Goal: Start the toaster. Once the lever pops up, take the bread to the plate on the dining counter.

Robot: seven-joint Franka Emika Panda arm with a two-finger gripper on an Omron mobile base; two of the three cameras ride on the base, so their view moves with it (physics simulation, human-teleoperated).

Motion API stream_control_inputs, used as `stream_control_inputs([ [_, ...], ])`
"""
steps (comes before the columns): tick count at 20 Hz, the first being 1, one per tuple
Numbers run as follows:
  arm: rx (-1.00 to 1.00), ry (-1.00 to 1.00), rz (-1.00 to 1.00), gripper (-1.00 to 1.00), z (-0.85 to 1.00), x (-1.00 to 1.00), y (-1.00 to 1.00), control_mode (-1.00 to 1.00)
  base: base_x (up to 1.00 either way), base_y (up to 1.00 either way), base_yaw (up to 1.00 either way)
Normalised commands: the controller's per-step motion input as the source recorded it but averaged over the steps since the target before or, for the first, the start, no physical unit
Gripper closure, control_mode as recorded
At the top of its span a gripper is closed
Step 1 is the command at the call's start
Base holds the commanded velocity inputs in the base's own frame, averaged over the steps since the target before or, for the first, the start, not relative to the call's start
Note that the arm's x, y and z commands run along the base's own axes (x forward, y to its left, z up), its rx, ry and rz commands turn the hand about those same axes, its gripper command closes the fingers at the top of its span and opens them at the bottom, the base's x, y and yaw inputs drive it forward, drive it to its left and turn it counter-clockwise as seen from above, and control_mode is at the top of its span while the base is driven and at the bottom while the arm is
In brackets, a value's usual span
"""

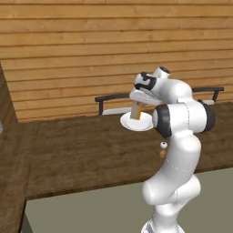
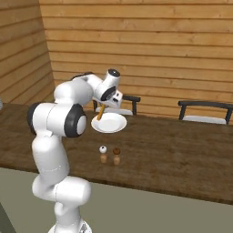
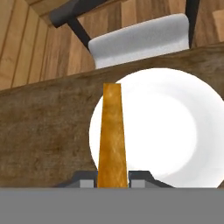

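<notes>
Bread point(image 3: 112, 135) is clamped edge-on between the two fingertips point(image 3: 139, 178) of the gripper point(image 3: 112, 181), held over the plate point(image 3: 175, 131) — lower end of the slice hangs above the plate's left part in the hand view. Cannot tell from any view whether the slice touches the plate.

Same from the base views: bread point(image 1: 136, 110) hangs below the gripper point(image 1: 138, 103), above the plate point(image 1: 136, 123); right base view shows bread point(image 2: 100, 112) at the plate's point(image 2: 110, 123) left rim.

Plate sits near the far edge of the dining counter point(image 1: 82, 150), just in front of a dark-framed chair with a pale seat point(image 3: 140, 39).

Two small shakers point(image 2: 109, 155) — one white-topped, one brown-topped — stand side by side mid-counter, nearer the front edge, apart from the plate.

No readable writing, labels or brands on anything.
</notes>
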Motion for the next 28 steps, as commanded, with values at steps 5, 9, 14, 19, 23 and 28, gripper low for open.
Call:
stream_control_inputs([
  [5,0.01,0.00,0.00,1.00,-0.37,0.19,0.00,-1.00,0.00,0.00,0.00],
  [9,0.00,0.00,0.00,1.00,-0.31,0.15,0.00,-1.00,0.00,0.00,0.00],
  [14,0.00,0.00,0.00,1.00,-0.20,0.14,0.00,-1.00,0.00,0.00,0.00],
  [19,0.00,0.00,0.00,1.00,-0.15,0.12,0.00,-1.00,0.00,0.00,0.00],
  [23,0.00,0.00,0.00,-1.00,-0.10,0.05,0.00,-1.00,0.00,0.00,0.00],
  [28,0.00,0.00,0.00,-1.00,0.00,0.00,0.00,-1.00,0.00,0.00,0.00],
])
